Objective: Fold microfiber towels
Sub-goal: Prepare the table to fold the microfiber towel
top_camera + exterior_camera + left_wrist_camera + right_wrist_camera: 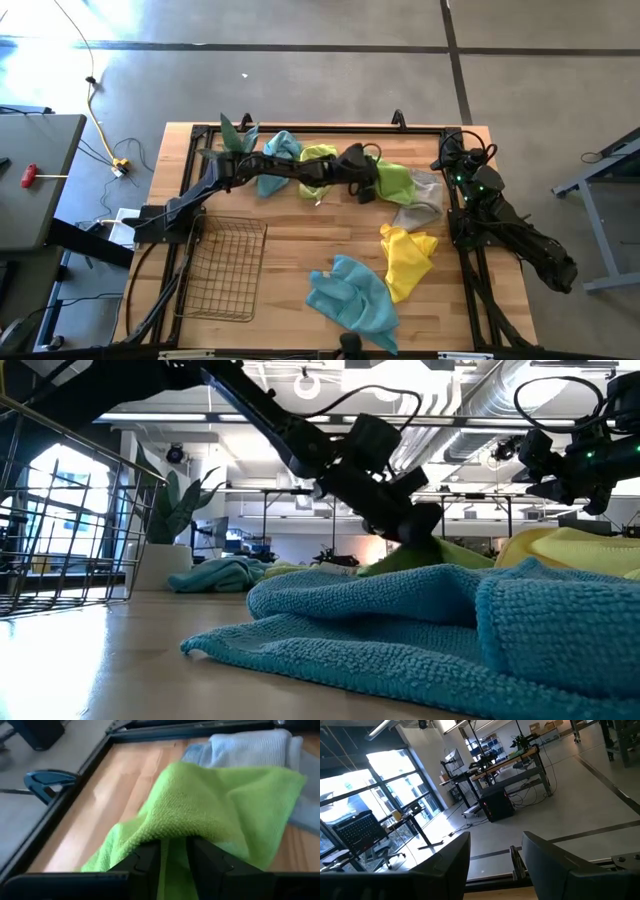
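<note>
left pincer (172, 862): nipped on a fold of the green towel (210, 805) at the table's (290, 245) far side, probably to pull it clear for folding | right pincer (495, 865): parted, empty, waiting at right edge

Wooden table (300, 235) — towels (352, 292), basket (226, 268)
</note>
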### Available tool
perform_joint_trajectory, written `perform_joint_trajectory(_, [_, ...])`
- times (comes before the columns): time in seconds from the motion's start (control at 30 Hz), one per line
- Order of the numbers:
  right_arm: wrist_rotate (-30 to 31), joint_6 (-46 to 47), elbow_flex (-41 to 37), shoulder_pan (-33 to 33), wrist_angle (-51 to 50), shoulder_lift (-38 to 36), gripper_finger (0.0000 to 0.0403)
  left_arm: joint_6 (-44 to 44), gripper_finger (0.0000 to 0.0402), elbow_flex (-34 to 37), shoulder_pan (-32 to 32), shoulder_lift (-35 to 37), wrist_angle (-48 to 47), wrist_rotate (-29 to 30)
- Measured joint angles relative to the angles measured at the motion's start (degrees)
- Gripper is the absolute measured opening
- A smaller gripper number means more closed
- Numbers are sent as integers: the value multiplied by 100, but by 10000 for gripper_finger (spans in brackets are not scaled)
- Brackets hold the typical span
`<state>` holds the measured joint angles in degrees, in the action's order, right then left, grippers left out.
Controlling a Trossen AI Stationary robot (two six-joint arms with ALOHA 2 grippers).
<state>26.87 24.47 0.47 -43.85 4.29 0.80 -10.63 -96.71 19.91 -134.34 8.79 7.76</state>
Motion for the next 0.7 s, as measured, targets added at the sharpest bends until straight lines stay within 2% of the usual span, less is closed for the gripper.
perform_joint_trajectory(0.1, [-1,7,-1,0,-1,0,171,-11,81,-163,-96,7,3,2])
perform_joint_trajectory(0.37, [-4,9,0,0,0,0,171,-1014,81,-546,-903,20,-117,-1027])
perform_joint_trajectory(0.5, [-4,6,0,0,-2,0,171,-1540,81,-552,-1429,20,-69,-1029])
perform_joint_trajectory(0.7, [-4,7,-1,1,0,0,171,-1766,81,-554,-1965,-2,60,-989])
